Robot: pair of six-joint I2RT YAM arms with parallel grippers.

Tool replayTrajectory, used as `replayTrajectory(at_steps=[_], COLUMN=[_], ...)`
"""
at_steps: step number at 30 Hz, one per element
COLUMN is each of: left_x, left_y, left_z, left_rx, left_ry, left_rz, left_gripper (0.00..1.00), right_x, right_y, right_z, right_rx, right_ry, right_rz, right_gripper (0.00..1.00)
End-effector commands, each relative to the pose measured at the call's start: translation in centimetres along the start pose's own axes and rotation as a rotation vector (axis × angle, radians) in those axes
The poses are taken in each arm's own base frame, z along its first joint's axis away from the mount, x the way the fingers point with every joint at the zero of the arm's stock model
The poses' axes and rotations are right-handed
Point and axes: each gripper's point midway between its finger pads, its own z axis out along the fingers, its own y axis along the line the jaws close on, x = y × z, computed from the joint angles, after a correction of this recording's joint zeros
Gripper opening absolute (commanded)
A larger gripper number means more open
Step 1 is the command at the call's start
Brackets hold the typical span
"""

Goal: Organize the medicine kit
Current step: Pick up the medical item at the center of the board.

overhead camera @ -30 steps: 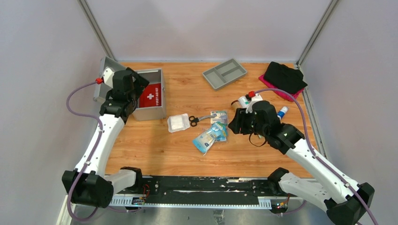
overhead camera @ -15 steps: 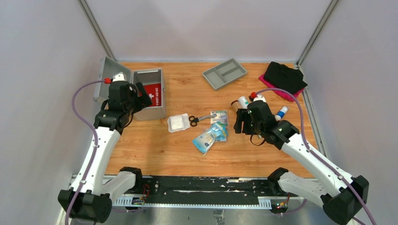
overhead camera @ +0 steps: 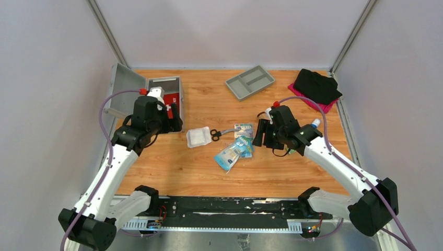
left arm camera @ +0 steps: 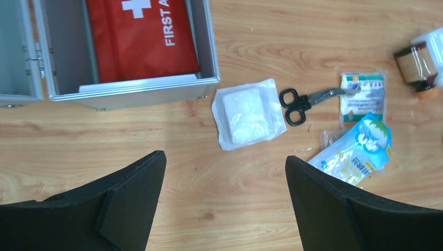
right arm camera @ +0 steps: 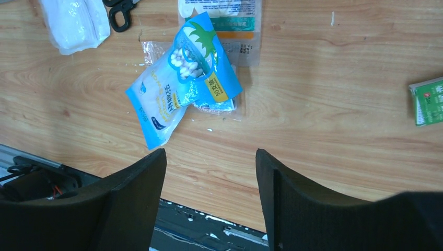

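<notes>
top view, medicine kit [overhead camera: 127, 85]: far-left part of the table, lid thrown back to the left, box open upward.
top view, left gripper [overhead camera: 174, 116]: at the kit's near right corner.
top view, right gripper [overhead camera: 259, 134]: just right of the packets at mid-table.
top view, other: grey tray [overhead camera: 251, 81] at far centre; black cloth [overhead camera: 316, 86] in the far-right corner.
left wrist, left gripper [left arm camera: 224, 162]: jaws spread wide, nothing between them, bare wood below.
left wrist, medicine kit [left arm camera: 146, 93]: upper left, open, red pouch [left arm camera: 141, 42] lying inside.
left wrist, loose items: gauze packet [left arm camera: 248, 116] just beside the kit's front wall; scissors [left arm camera: 303, 98] next to it; blue packet [left arm camera: 358, 151] near.
right wrist, right gripper [right arm camera: 209, 157]: released, empty; blue packet [right arm camera: 180, 86] beyond the fingers; green box [right arm camera: 428, 102] at the right edge.
</notes>
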Motion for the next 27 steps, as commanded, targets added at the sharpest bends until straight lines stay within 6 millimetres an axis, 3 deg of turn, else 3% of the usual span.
replayTrajectory(at_steps=[1, 7, 12, 17, 27], left_x=[0.6, 1.1, 0.7, 0.6, 3.0], left_y=[-1.4, -2.4, -2.6, -3.0, -3.3], left_z=[0.0, 0.0, -0.9, -1.7, -1.0], left_rx=[0.042, 0.045, 0.023, 0.057, 0.097], left_ry=[0.04, 0.041, -0.004, -0.02, 0.048], left_rz=[0.085, 0.162, 0.214, 0.207, 0.232], left_gripper=[0.89, 0.86, 0.87, 0.88, 0.88], right_x=[0.5, 1.6, 3.1, 5.1, 5.4], right_y=[0.2, 1.8, 4.2, 6.1, 4.7], right_z=[-0.2, 0.9, 3.4, 5.7, 10.2], right_rx=[-0.017, -0.112, -0.169, -0.119, 0.035], right_ry=[0.01, 0.055, 0.068, 0.035, -0.031], right_rz=[0.092, 0.179, 0.298, 0.32, 0.39], right_gripper=[0.68, 0.67, 0.66, 0.67, 0.64])
